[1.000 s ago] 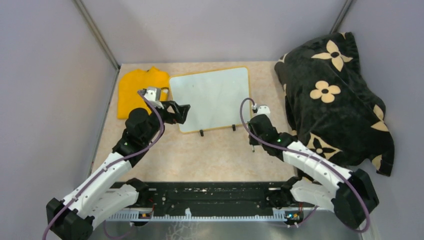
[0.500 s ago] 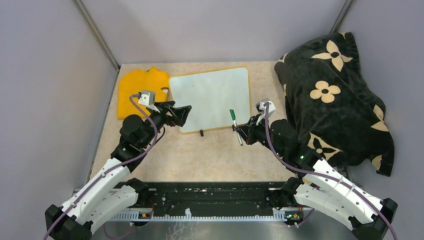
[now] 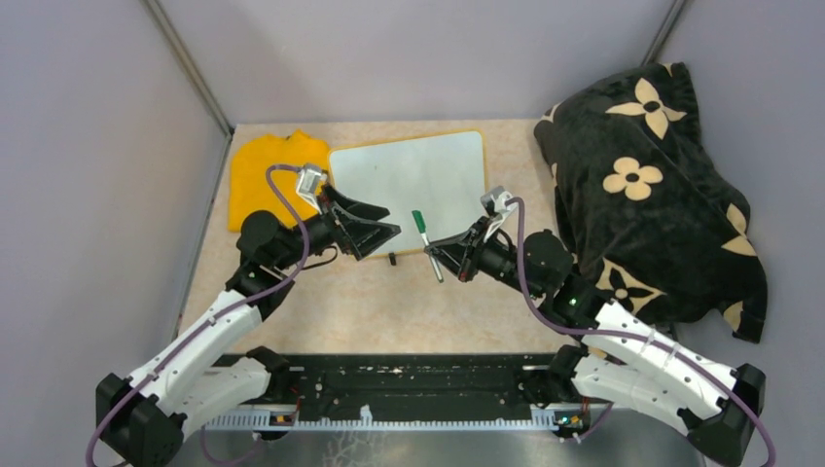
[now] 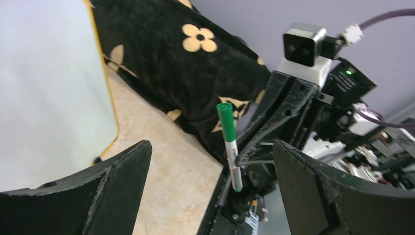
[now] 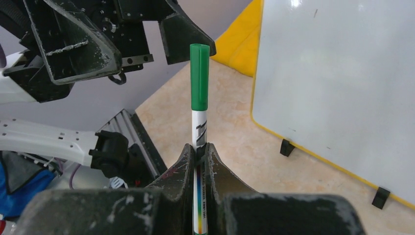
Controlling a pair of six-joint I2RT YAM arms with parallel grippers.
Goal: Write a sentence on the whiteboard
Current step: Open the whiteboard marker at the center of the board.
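1. Your whiteboard [image 3: 409, 185] sits toward 12 o'clock on the beige table [image 3: 389, 311]. It is glossy white with a thin yellow frame and rounded corners. Black clip feet [image 5: 286, 147] sit along its near edge.
2. Its face reads plain white in all three views (only a soft glare on it).
3. The folded yellow cloth [image 3: 263, 175] lies at the board's 9 o'clock, touching its left edge. The black flowered blanket [image 3: 652, 185] is heaped at its 3 o'clock.
4. Your right gripper [image 3: 440, 257] has its jaws pinched tight on a green-capped marker [image 3: 425, 243]. It grips the white barrel, and the cap points to about 11 o'clock over the board's near edge.
5. Your left gripper [image 3: 381, 241] stands with jaws spread wide and nothing between them. It is at the marker's 9 o'clock and aimed at it.
6. Against half a second ago, the right gripper has carried the marker leftward along the board's near edge. The left gripper has swung rightward, so the two now stand near each other.
7. The board, cloth and blanket lie where they did.
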